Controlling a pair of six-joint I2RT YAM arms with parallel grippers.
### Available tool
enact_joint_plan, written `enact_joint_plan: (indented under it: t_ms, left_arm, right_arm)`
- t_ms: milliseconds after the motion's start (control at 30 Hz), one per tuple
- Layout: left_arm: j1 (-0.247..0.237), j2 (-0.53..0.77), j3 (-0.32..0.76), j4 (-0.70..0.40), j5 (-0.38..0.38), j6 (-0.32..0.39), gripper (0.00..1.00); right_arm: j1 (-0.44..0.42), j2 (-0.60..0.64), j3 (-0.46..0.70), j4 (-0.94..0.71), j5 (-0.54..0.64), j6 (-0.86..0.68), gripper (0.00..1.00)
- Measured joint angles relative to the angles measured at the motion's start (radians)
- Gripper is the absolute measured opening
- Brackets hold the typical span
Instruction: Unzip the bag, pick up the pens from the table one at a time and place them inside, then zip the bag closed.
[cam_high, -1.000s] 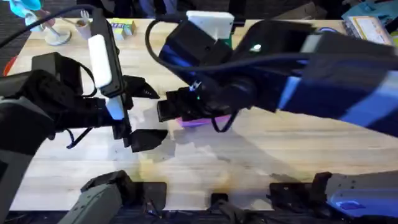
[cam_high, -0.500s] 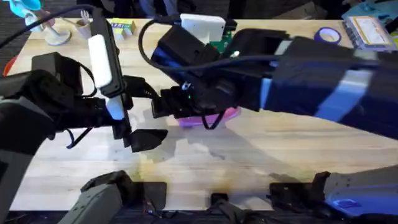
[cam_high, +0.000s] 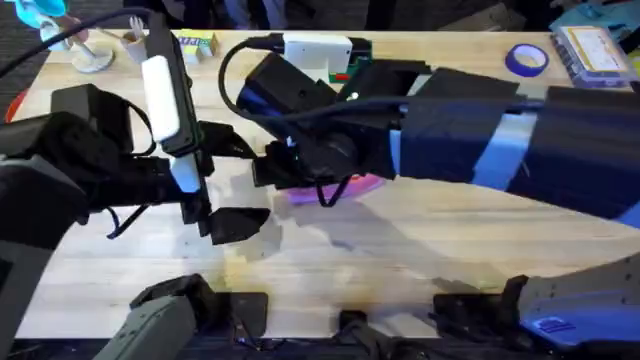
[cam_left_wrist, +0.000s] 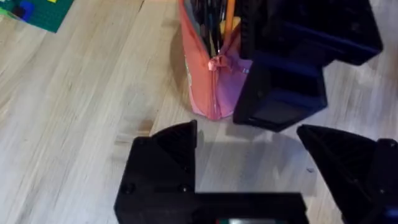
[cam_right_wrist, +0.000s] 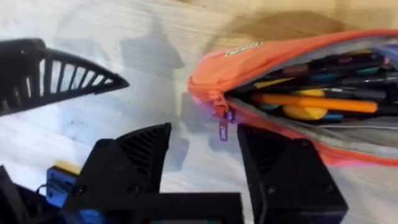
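The pink bag (cam_right_wrist: 323, 93) lies on the pale wooden counter (cam_high: 420, 240), and its zipper is open along most of its length, so that several pens (cam_right_wrist: 311, 99) are seen inside it, among them an orange one and a few dark ones. The zipper slider with its small pull tab (cam_right_wrist: 222, 127) sits at the closed end of the bag, and this end lies just in front of the right tool (cam_right_wrist: 205, 146), in the gap between its two black fingers. The right tool is open, its fingers stand apart on both sides of the pull tab, and they hold nothing; I cannot tell if one finger touches the fabric. In the overhead view the right arm reaches across the middle of the counter and covers most of the bag, so only a pink edge (cam_high: 335, 190) shows under it. The left tool (cam_high: 228, 185) is near the same end of the bag, a little apart from it, with its fingers wide open and empty. From the left wrist view the bag (cam_left_wrist: 208, 68) lies straight ahead of the left tool (cam_left_wrist: 249, 162), and the right tool (cam_left_wrist: 292, 81) stands close beside the bag
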Motion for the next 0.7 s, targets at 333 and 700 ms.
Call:
enact_joint_plan:
  t_ms: [333, 700]
  left_arm:
    - [0.000, 0.000, 0.000, 0.000, 0.000, 0.000, 0.994]
    - [0.000, 0.000, 0.000, 0.000, 0.000, 0.000, 0.993]
  right_arm:
    - [0.000, 0.000, 0.000, 0.001, 0.083, 0.021, 0.487]
    - [0.000, 0.048, 0.000, 0.011, 0.121, 0.039, 0.293]
